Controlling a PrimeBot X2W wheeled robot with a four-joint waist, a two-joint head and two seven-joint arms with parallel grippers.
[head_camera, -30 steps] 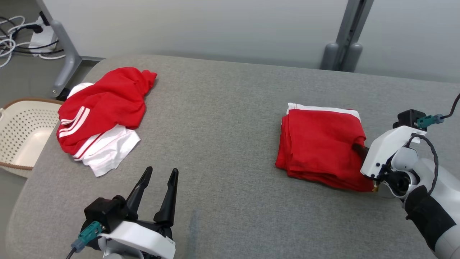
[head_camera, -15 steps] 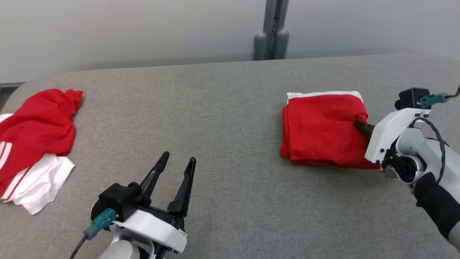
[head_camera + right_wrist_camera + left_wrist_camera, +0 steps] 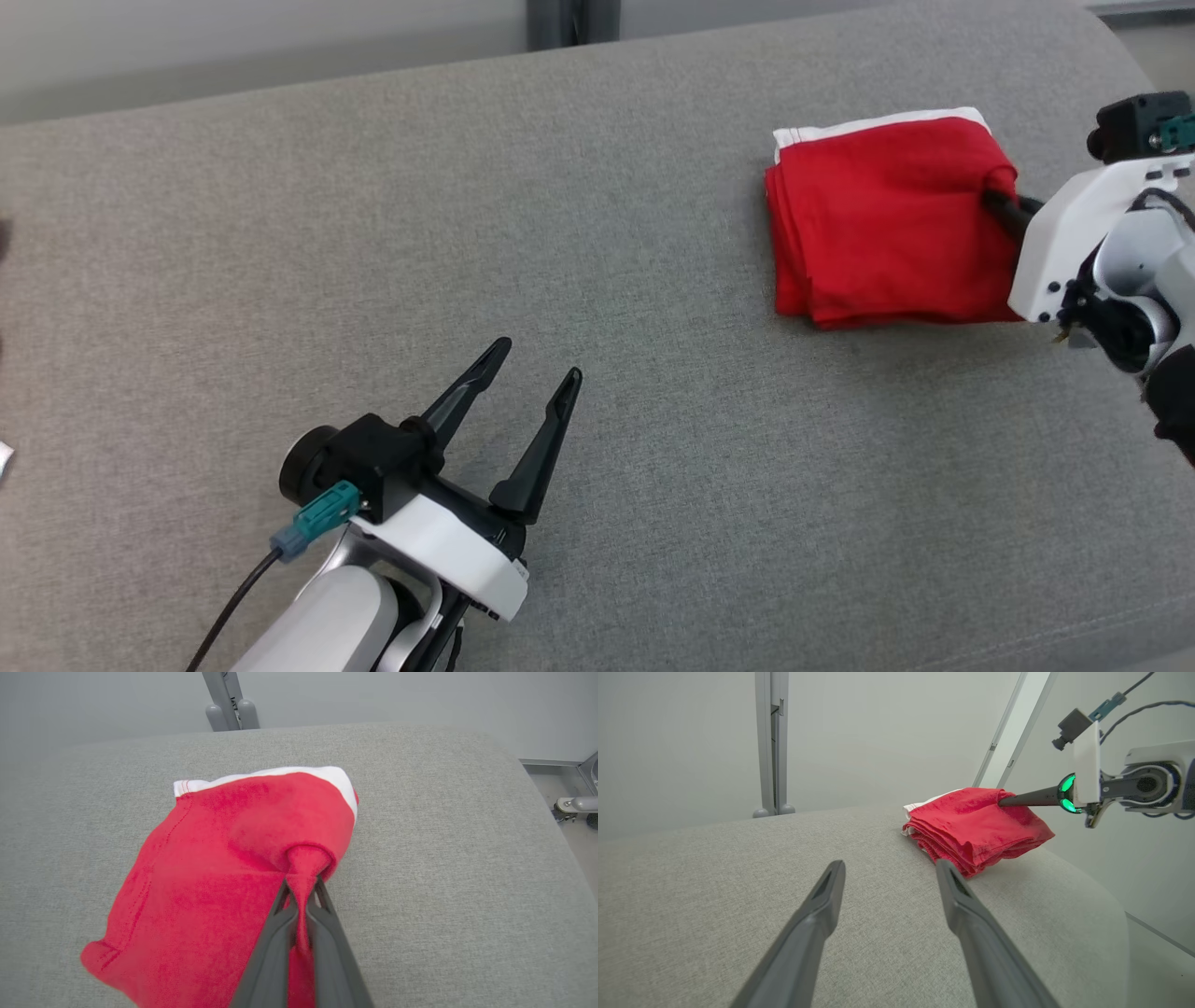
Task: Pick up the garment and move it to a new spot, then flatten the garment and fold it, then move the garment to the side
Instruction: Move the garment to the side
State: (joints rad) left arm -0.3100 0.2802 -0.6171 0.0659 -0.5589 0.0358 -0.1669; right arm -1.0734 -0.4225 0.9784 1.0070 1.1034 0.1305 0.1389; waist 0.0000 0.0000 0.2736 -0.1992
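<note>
The garment [image 3: 887, 224] is a folded red piece with a white edge, held up over the grey table at the right. My right gripper [image 3: 997, 200] is shut on its right edge, pinching a bunched fold of red cloth [image 3: 303, 868] between its fingers. From the left wrist view the garment [image 3: 976, 828] hangs near the table's right end, with the right gripper [image 3: 1004, 801] clamped on its top edge. My left gripper [image 3: 541, 364] stands open over bare table, well to the left of the garment, its fingers [image 3: 822, 905] holding nothing.
The grey padded table [image 3: 373, 233] stretches wide to the left. Its right end [image 3: 537, 807] drops off close beside the garment. A grey post [image 3: 229, 700] stands behind the table's far edge.
The head camera has swung right, so the crumpled red and white clothes and the basket on the left have left the picture. My right gripper keeps its hold on the folded garment.
</note>
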